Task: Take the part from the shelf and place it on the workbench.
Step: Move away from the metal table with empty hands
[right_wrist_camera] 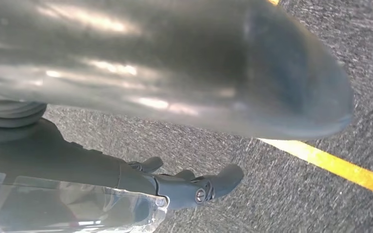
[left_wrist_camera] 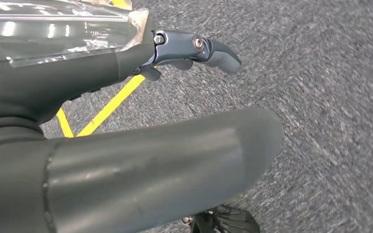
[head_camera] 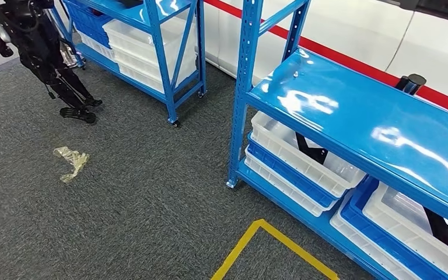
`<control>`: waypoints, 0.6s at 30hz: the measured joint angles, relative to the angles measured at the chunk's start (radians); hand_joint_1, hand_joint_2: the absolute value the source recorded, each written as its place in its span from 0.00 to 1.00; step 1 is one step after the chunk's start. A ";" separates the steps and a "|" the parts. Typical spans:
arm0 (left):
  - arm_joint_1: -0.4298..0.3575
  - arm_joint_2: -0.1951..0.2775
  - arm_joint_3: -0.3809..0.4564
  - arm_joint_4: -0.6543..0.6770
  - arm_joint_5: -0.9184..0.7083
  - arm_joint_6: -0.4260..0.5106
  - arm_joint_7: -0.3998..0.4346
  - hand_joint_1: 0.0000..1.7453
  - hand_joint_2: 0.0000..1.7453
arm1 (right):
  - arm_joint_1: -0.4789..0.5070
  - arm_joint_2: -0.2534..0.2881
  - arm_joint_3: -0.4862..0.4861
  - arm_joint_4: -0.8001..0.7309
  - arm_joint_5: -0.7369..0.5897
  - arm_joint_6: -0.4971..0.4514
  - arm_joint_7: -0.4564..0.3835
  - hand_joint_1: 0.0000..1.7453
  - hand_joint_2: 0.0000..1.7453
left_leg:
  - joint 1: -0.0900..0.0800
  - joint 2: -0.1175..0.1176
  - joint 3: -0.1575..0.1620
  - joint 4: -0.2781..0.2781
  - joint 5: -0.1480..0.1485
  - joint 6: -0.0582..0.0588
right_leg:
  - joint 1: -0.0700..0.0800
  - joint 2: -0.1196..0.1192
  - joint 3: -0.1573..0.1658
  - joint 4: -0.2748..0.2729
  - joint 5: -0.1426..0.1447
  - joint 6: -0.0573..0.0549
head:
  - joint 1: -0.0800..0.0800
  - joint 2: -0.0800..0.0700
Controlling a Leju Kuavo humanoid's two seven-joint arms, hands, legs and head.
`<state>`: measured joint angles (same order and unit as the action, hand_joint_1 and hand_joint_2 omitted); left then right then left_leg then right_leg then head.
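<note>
Fronting blue shelf (head_camera: 350, 111), perhaps roomy carpet (head_camera: 140, 198)

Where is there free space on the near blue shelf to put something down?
The top board of the near blue shelf is bare from its left post to the black part at the back edge. Below it is crowded: white bins fill the lower levels.
</note>
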<state>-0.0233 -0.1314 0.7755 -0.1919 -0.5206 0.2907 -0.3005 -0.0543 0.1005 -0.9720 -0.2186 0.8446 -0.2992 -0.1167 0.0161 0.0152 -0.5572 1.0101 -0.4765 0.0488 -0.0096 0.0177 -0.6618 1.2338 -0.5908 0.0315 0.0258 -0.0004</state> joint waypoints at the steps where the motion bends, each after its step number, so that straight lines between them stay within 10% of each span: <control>1: 0.001 0.000 0.000 0.000 0.000 0.000 0.000 0.00 0.00 | 0.000 0.000 0.000 0.000 -0.001 0.002 0.000 0.00 0.00 | -0.001 0.010 0.000 0.000 -0.001 0.000 | -0.001 -0.004 -0.026 0.052 -0.017 0.003 | 0.000 0.000; 3: 0.002 0.000 0.000 0.000 0.000 -0.001 0.000 0.00 0.00 | 0.003 -0.001 0.000 0.000 -0.001 0.006 0.000 0.00 0.00 | 0.000 0.028 0.002 0.000 -0.003 -0.001 | -0.004 -0.011 -0.020 0.038 -0.001 0.018 | 0.000 0.000; 6: 0.002 0.000 0.000 0.000 0.000 -0.001 -0.001 0.00 0.00 | 0.002 -0.003 0.000 0.000 -0.001 0.008 0.000 0.00 0.00 | -0.003 0.052 0.011 0.001 -0.010 -0.012 | -0.004 -0.060 0.087 -0.175 0.080 0.033 | 0.002 0.000; 10: 0.001 0.001 0.000 0.000 0.000 -0.001 -0.003 0.00 0.00 | -0.001 -0.004 0.000 0.000 -0.001 0.010 0.000 0.00 0.00 | -0.005 0.081 0.032 -0.004 -0.022 -0.039 | 0.001 -0.060 0.115 -0.230 0.106 0.003 | -0.002 0.000; 13: -0.001 0.003 -0.001 0.000 -0.002 -0.002 -0.006 0.00 0.00 | 0.000 -0.004 0.000 0.000 -0.003 0.012 -0.001 0.00 0.00 | 0.002 0.031 0.011 0.060 -0.072 -0.056 | -0.012 -0.031 0.124 -0.236 0.114 -0.019 | -0.008 0.000; 16: 0.002 0.004 -0.001 0.002 -0.003 -0.005 -0.008 0.00 0.00 | -0.001 -0.004 0.000 0.000 -0.006 0.013 -0.005 0.00 0.00 | 0.003 -0.013 -0.086 0.253 -0.162 -0.060 | -0.007 -0.001 0.123 -0.236 0.116 -0.029 | -0.010 0.000; 18: 0.004 0.005 -0.001 0.002 -0.004 -0.007 -0.008 0.00 0.00 | 0.002 -0.005 0.000 0.000 -0.008 0.013 -0.008 0.00 0.00 | 0.003 -0.017 -0.106 0.275 -0.143 -0.057 | -0.004 0.022 0.125 -0.235 0.115 -0.029 | -0.010 0.000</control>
<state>-0.0197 -0.1266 0.7748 -0.1897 -0.5242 0.2834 -0.3090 -0.0527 0.0959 -0.9724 -0.2184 0.8363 -0.2865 -0.1245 0.0190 -0.0017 -0.6630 1.2849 -0.6192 -0.0086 -0.0135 0.0401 -0.5373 0.9986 -0.4753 0.0028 0.0159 -0.0004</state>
